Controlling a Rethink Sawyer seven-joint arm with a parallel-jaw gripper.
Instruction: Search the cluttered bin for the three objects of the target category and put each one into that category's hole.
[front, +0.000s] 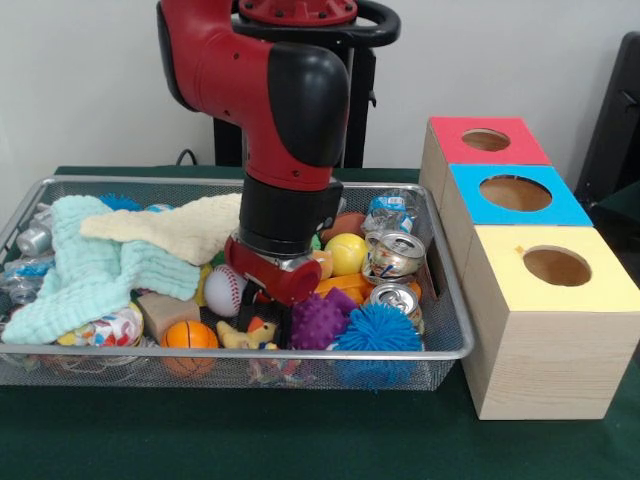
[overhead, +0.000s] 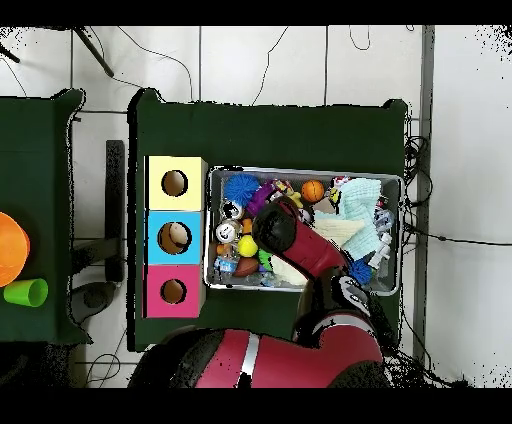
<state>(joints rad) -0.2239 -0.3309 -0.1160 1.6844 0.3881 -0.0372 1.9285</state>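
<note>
Right, front view first: the arm drops straight into the bin, its red wrist low among the clutter, and the pincer's black fingers show below that wrist, open. Around it: a baseball just beside, a yellow ball, a purple spiky ball, a blue hairy ball, an orange basketball, two cans and pale cloths heaped across the bin's other half. A yellow plush toy shows clearly. Beside the bin stand three boxes; the red box with its hole is farthest back.

Overhead now: the arm covers the bin's middle, hiding what lies beneath. The red box sits on the green counter, nearest the robot's base.
</note>
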